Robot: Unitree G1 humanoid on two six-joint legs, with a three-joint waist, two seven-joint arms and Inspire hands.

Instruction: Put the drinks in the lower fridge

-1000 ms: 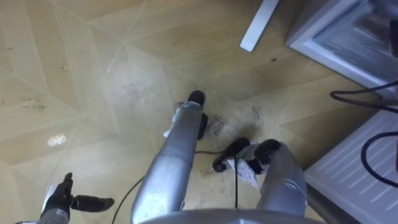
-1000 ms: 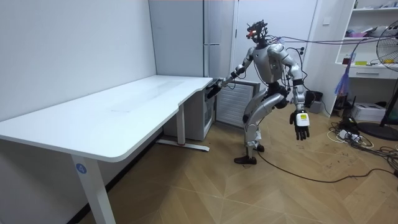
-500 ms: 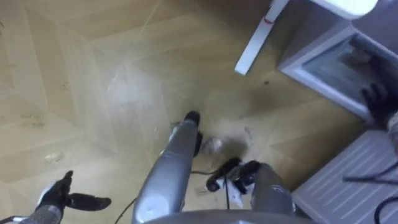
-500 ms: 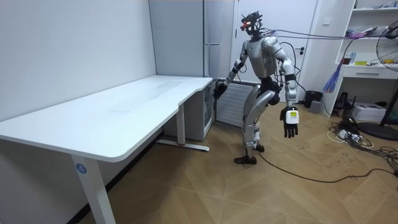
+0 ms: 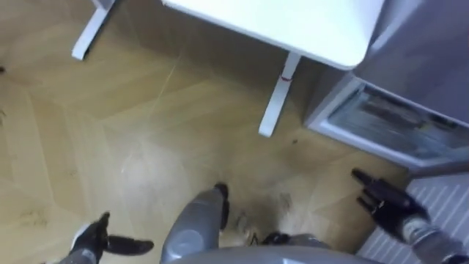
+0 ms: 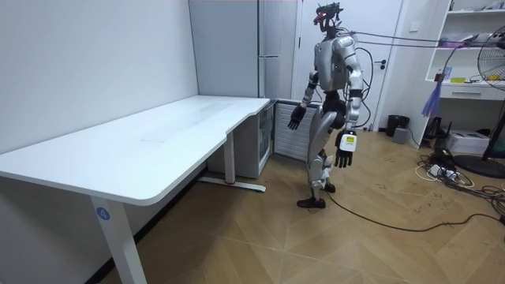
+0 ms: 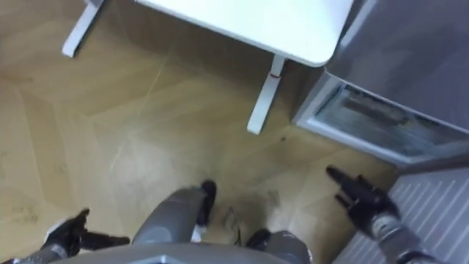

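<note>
My right hand (image 5: 385,205), fingers straight and empty, hangs nearer the open fridge (image 5: 399,128) just ahead; left hand (image 5: 91,239) equally slack, farther off.

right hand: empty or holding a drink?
Empty. The right hand is open, fingers straight with nothing between them, out in front of the lower fridge.

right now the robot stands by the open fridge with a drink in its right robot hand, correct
Not quite. The right robot hand holds nothing; its fingers are straight and spread, as the left eye view shows. The rest is right: the robot stands by the open fridge.
</note>
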